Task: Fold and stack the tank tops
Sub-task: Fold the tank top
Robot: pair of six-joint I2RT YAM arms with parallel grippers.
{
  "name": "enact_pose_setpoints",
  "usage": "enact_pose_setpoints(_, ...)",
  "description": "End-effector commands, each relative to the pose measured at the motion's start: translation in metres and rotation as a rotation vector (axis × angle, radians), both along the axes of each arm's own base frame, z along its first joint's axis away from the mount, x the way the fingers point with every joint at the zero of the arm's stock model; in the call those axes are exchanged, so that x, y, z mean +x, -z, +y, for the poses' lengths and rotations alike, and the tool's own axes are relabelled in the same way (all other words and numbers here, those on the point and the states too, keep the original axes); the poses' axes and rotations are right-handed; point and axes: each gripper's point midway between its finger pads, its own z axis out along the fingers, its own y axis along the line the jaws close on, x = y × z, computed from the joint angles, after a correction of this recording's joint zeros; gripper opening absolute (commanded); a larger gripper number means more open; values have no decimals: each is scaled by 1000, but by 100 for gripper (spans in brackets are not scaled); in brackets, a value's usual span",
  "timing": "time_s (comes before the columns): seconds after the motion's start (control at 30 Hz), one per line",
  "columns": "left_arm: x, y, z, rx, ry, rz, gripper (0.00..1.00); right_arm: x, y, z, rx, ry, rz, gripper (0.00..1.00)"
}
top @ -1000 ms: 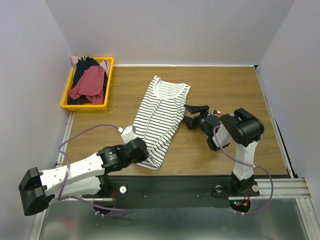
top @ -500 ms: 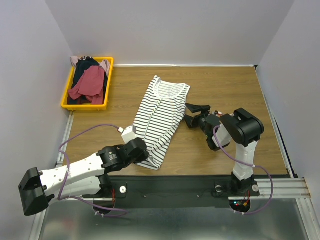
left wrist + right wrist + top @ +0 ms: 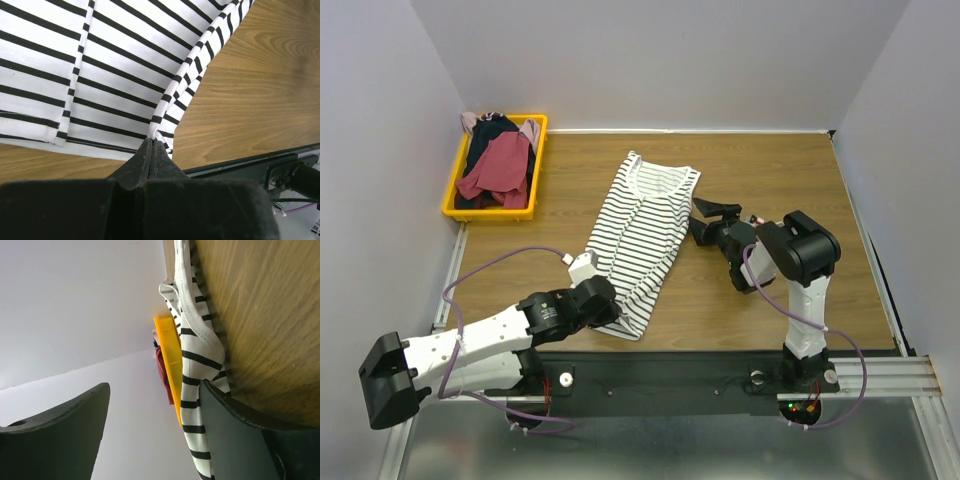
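A white tank top with thin black stripes (image 3: pixel 645 230) lies flat on the wooden table, neck toward the far side. My left gripper (image 3: pixel 612 314) is at its near hem, shut on a corner of the hem (image 3: pixel 152 140) in the left wrist view. My right gripper (image 3: pixel 701 222) stands open at the top's right edge, about a third of the way down from the neck end. In the right wrist view one finger (image 3: pixel 235 440) lies low against the table at the striped cloth (image 3: pixel 197 345) and the other (image 3: pixel 60 435) is well apart. More tank tops, dark red (image 3: pixel 500 165), navy (image 3: pixel 485 135) and pink (image 3: pixel 530 130), lie heaped in a bin.
The yellow bin (image 3: pixel 488 213) stands at the far left against the wall; its edge (image 3: pixel 170 355) shows past the cloth in the right wrist view. Pale walls close the table on three sides. A black rail (image 3: pixel 670 385) runs along the near edge.
My right gripper has moved a little farther up the table and closer to the striped top's right edge. The left gripper has kept its hold, with the arm shifting only slightly.
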Motion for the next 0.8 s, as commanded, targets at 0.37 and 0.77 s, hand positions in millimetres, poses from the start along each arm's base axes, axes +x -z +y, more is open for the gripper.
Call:
enact_pose_setpoints(0.37,0,-3,-7,-5,41,-22,0,11,5,2,-164,-13,-10,15)
enact_pose_setpoints(0.77,-5,-9,-30,-38,135,-32,0,24,29,-20,-764,-94,250,31)
